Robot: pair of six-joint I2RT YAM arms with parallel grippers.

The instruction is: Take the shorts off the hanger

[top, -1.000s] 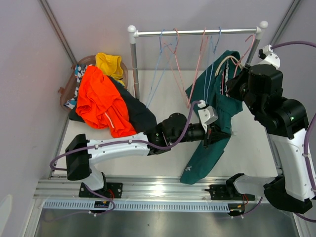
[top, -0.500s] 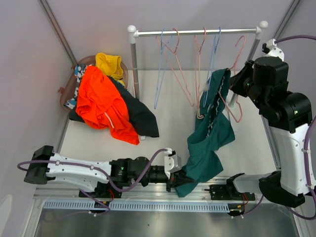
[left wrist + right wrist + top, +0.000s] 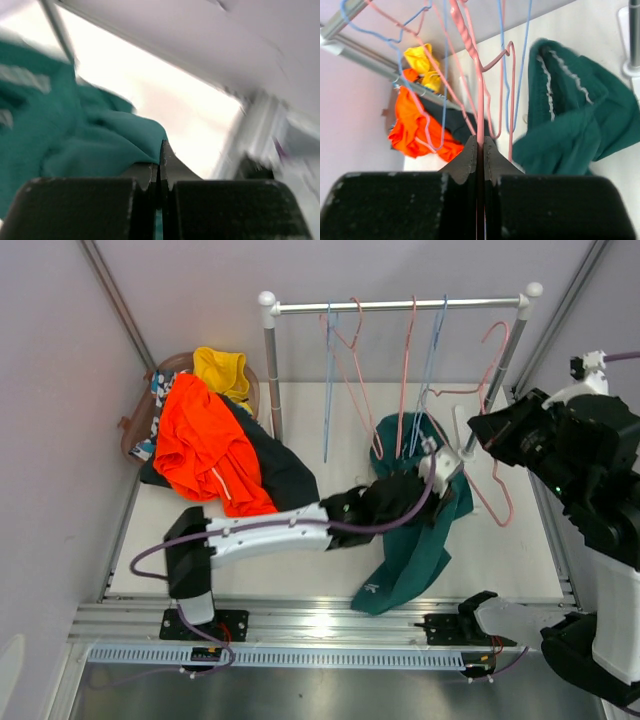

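The teal green shorts [image 3: 408, 545] hang from my left gripper above the table, under the rail, and also show in the left wrist view [image 3: 75, 145] and the right wrist view [image 3: 570, 130]. My left gripper [image 3: 447, 480] is shut on a fold of them [image 3: 160, 160]. My right gripper [image 3: 480, 433] is shut on a pink hanger [image 3: 497, 475], which looks bare and is held to the right of the shorts [image 3: 480, 145]. The orange-red shorts [image 3: 205, 450], yellow shorts [image 3: 222, 370], dark navy shorts [image 3: 285, 475] and patterned shorts [image 3: 158, 390] lie piled at the left.
A white rail [image 3: 400, 305] on two posts spans the back and carries several bare blue and pink hangers [image 3: 405, 370]. A brown basket [image 3: 133, 430] sits under the pile at the far left. Grey walls close in both sides.
The left gripper dragged the teal shorts down to the near edge, then swung back up to the middle with them. The right gripper moved right with the pink hanger, now free of the shorts.
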